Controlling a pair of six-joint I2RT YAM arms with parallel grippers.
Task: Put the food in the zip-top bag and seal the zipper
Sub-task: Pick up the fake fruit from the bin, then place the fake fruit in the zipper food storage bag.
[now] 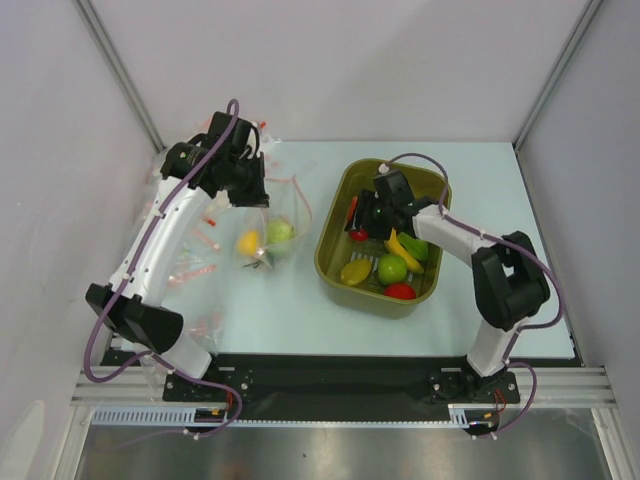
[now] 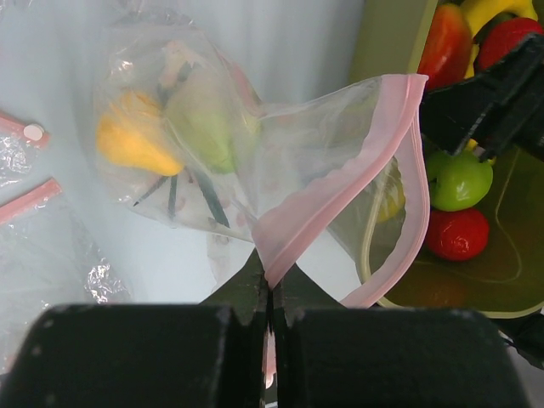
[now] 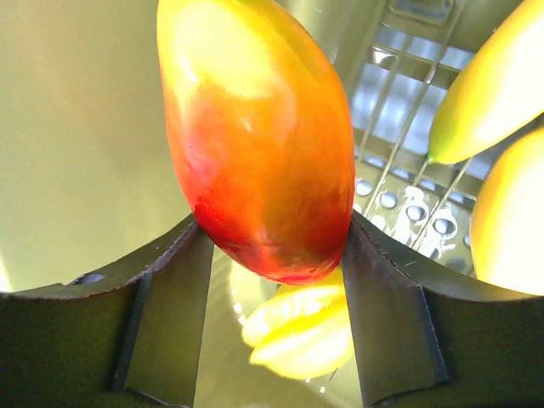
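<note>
Right gripper (image 3: 270, 255) half spread, pinching the red-orange toy fruit (image 3: 255, 127), long axis along the fingers; left gripper (image 2: 270, 297) pressed together on the zipper (image 2: 340, 191), bag mouth facing the table's right edge

I see clear crinkly bag (image 1: 268, 238) resting on desk (image 1: 300, 320), mouth end lifted and open. Pink zipper (image 2: 340, 183) not pressed shut, one spot pinched tight in left pincer (image 2: 270, 293). Inside bag: yellow fruit (image 2: 132, 140), green fruit (image 2: 204, 123). Other food in green tub (image 1: 327, 237): bananas (image 1: 403, 250), green apple (image 1: 392, 268), red tomato (image 1: 400, 291), lemon (image 1: 355, 272). Red-orange fruit (image 3: 263, 144) squeezed in right pincer (image 3: 272, 225).
</note>
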